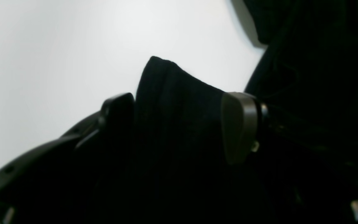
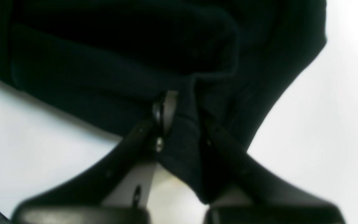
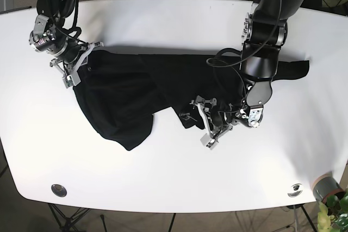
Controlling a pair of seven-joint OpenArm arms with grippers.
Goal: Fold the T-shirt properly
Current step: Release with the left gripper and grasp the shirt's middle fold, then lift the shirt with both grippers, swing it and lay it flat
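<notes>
Black T-shirt (image 3: pixel 130 93) lies crumpled across the middle of the white table (image 3: pixel 174 177), not flat: a bunched mass spread between the two pincers, with one lobe hanging toward the near edge and a narrow strip of cloth reaching out past the left arm (image 3: pixel 266 36) on its far side.

Right pincer (image 3: pixel 73 69) sits at the shirt's outer upper corner. In the right wrist view its jaws are nearly closed, with a ridge of dark fabric (image 2: pixel 185 130) pinched between them; the cloth fans out above the fingertips and fills the upper part of that view. White table shows on either side of the pincer.

Left pincer (image 3: pixel 209 126) is at the opposite, near edge of the cloth, low over the table, pointing toward the shirt's centre. In the left wrist view a thick fold of fabric (image 1: pixel 179 118) stands between its two fingers, the grey-brown pad (image 1: pixel 238 127) on one side and the black finger (image 1: pixel 117 109) on the other. Jaws are partly closed, not yet gripping the bunched cloth. More shirt hangs beside the padded finger; bare table lies beyond the black one.
</notes>
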